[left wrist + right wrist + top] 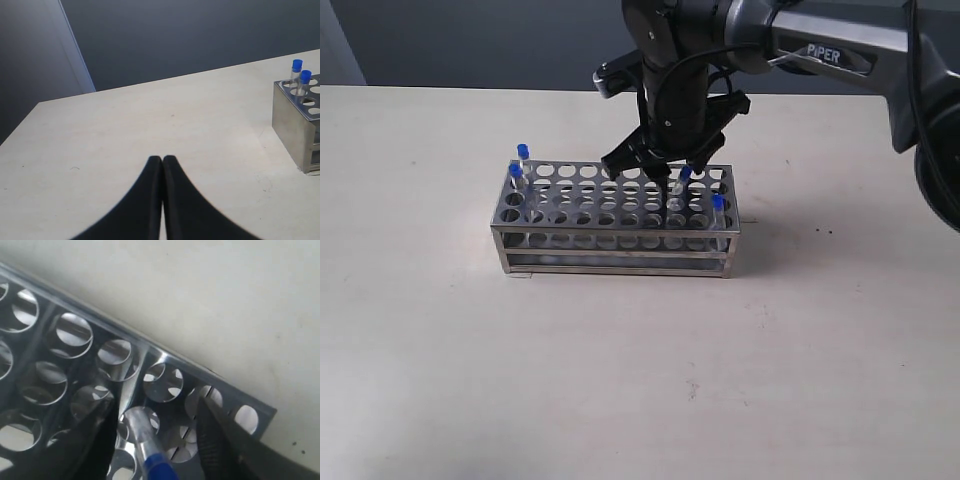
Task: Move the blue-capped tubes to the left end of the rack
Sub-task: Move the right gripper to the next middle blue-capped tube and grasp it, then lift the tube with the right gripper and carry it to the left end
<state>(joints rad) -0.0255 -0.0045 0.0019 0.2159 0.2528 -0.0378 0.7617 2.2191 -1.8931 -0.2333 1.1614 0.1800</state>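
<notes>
1. In the right wrist view, a clear blue-capped tube (142, 435) was blurred, its cap cut off at the frame edge.
2. The right gripper (156, 437) stood part open around it, near the rack's (610, 235) right end.
3. The left gripper (162, 165) was closed, empty, above the desk (150, 125).

Gleaming silver on the rectangular steel test-tube rack (610, 229), its top plate patterned with a regular grid of round holes. Bright blue caps on the slim clear tubes (523, 152) (colourless glass below). Matte black on the left gripper (162, 162) and the right gripper (156, 404). Pale cream, faintly speckled, on the flat tabletop (440, 350); dark slate-blue on the backdrop wall (175, 35).
</notes>
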